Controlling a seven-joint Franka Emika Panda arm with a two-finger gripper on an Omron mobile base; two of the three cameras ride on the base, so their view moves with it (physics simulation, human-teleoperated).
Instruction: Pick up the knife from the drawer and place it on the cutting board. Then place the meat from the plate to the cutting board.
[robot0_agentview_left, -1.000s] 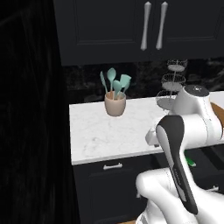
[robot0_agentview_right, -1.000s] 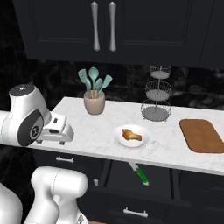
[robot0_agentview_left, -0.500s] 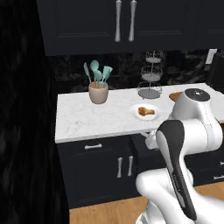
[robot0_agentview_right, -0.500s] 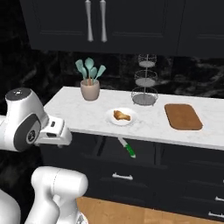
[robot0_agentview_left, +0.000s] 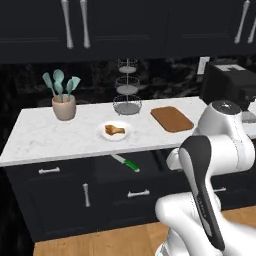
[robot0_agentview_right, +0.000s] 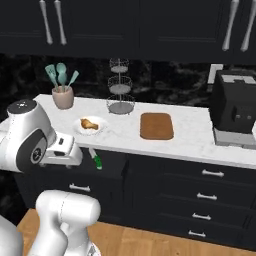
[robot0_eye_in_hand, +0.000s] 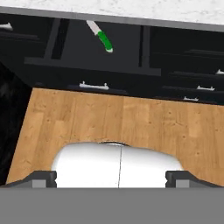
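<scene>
Here the open drawer (robot0_eye_in_hand: 100, 48) holds the knife (robot0_eye_in_hand: 101, 36), the plate (robot0_agentview_left: 114, 132) carries the meat (robot0_agentview_left: 114, 130), and the cutting board (robot0_agentview_left: 171, 118) lies bare; gripper (robot0_eye_in_hand: 112, 178) fingers (robot0_eye_in_hand: 43, 178) stand wide apart, holding nothing.

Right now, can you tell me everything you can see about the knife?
The knife is small and slim, with a bright green handle and a pale silvery blade. It lies flat inside the open black drawer just under the white counter's edge, blade pointing back toward the counter and handle toward the room. Nothing grips it; the rest of the drawer looks dark.
</scene>
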